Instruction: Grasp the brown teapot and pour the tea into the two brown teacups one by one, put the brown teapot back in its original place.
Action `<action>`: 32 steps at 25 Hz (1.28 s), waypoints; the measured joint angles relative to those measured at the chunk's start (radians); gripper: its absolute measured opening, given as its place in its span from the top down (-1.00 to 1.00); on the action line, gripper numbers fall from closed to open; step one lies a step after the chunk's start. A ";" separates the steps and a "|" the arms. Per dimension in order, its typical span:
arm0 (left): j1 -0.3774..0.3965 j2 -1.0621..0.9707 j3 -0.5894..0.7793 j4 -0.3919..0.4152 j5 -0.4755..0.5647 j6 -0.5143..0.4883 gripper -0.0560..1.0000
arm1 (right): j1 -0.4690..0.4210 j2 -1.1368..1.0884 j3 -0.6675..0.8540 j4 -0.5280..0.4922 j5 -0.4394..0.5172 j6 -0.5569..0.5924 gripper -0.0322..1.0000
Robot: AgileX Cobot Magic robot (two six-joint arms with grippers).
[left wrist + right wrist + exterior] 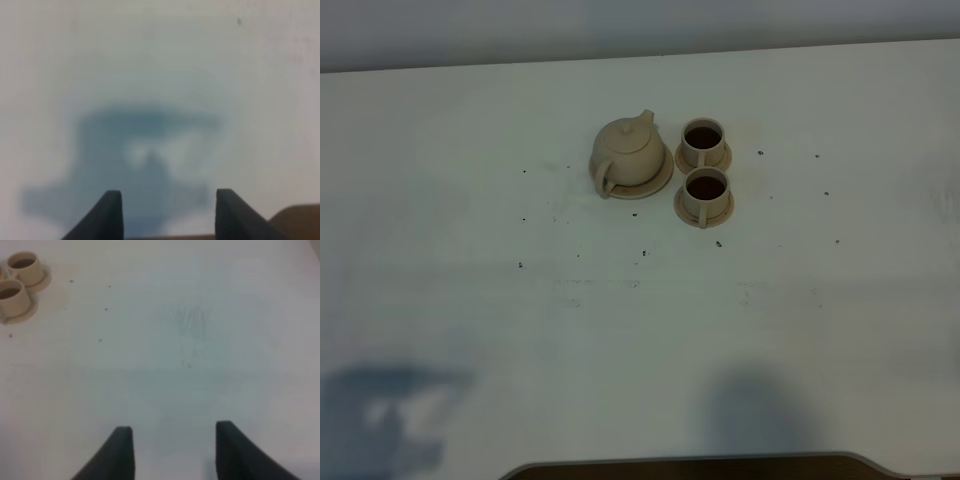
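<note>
The brown teapot [626, 150] stands upright on its wide round saucer [654, 184], the original place, at the table's far middle. Just right of it stand the two brown teacups, the far one [703, 141] and the near one [706, 193], each on a small saucer and each holding dark tea. Both cups also show in the right wrist view [25, 267] [12, 296]. My left gripper [167, 212] is open and empty over bare table. My right gripper [172, 452] is open and empty, well away from the cups. Neither gripper shows in the exterior high view.
The white table [620, 320] carries small dark specks around the tea set. Arm shadows fall on its near left and near middle. A dark curved edge [700, 466] runs along the table's front. A brown corner [300, 222] shows in the left wrist view.
</note>
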 joint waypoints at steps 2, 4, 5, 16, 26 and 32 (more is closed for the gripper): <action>0.001 -0.040 0.000 0.005 0.000 -0.006 0.09 | 0.000 0.000 0.000 0.000 0.000 0.000 0.16; 0.001 -0.071 0.000 0.010 0.000 -0.014 0.09 | 0.000 0.000 0.000 0.000 0.000 0.000 0.16; 0.001 -0.088 0.000 0.012 0.001 -0.015 0.09 | 0.000 0.000 0.000 0.000 0.000 0.000 0.16; 0.001 -0.262 0.000 0.015 0.002 -0.018 0.09 | 0.000 0.000 0.000 0.000 0.000 0.000 0.16; 0.001 -0.262 0.000 0.015 0.002 -0.016 0.09 | 0.000 0.000 0.000 0.000 0.000 0.000 0.16; 0.001 -0.261 0.000 0.015 0.002 -0.016 0.09 | 0.000 0.000 0.000 0.000 0.000 0.000 0.16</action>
